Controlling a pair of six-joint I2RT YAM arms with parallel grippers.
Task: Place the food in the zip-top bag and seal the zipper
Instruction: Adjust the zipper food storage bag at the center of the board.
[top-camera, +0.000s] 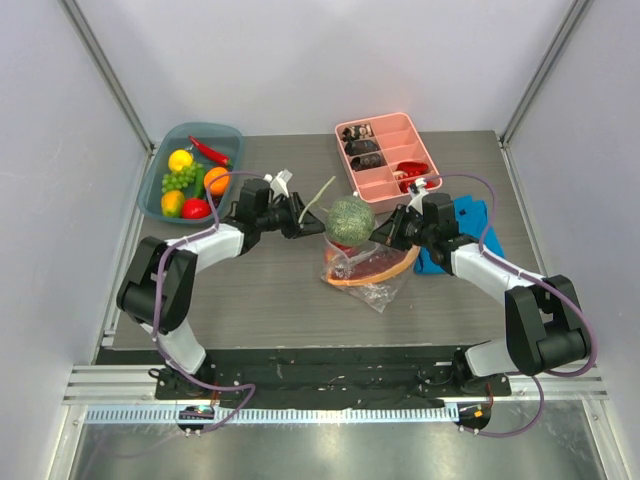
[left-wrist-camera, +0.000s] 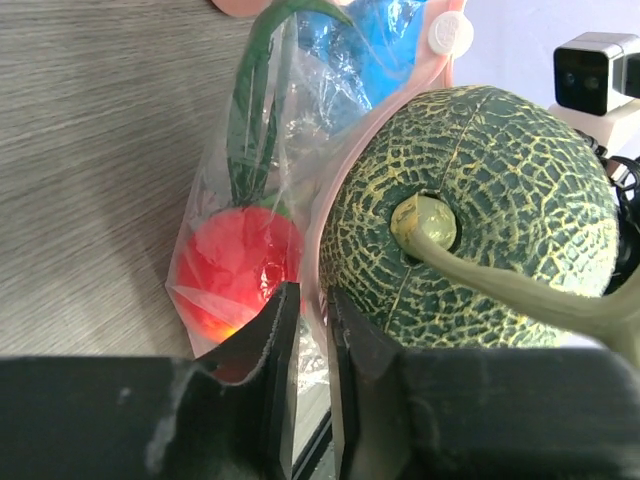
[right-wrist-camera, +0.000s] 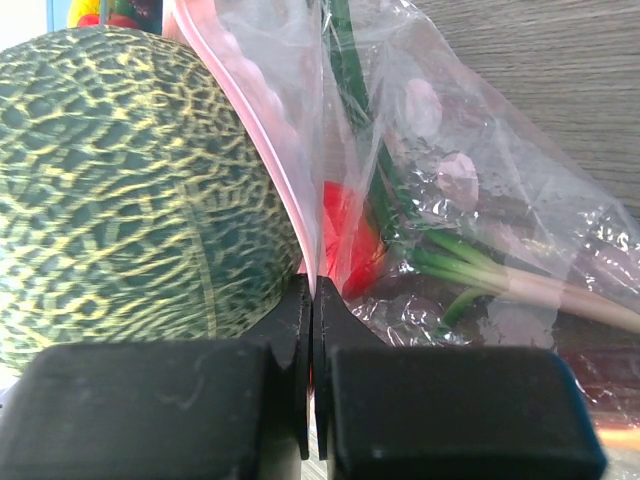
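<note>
The zip-top bag (top-camera: 365, 278) lies mid-table with its mouth held up. A green netted melon-like toy (top-camera: 350, 218) sits at the mouth, between the two grippers. My left gripper (top-camera: 303, 224) is closing on the bag's pink zipper edge (left-wrist-camera: 372, 128); the white slider (left-wrist-camera: 450, 33) is at the far end. My right gripper (top-camera: 386, 234) is shut on the opposite pink edge (right-wrist-camera: 250, 110). Inside the bag are a red toy fruit (left-wrist-camera: 235, 260) and green onion stalks (right-wrist-camera: 450, 255). The melon (left-wrist-camera: 480, 220) presses against the bag wall (right-wrist-camera: 480, 190) in both wrist views (right-wrist-camera: 120, 180).
A teal bin (top-camera: 158, 195) at the back left holds a lemon, grapes, an orange, a red chili and a red fruit. A pink divided tray (top-camera: 388, 155) stands at the back centre. A blue folded cloth (top-camera: 468, 228) lies under the right arm.
</note>
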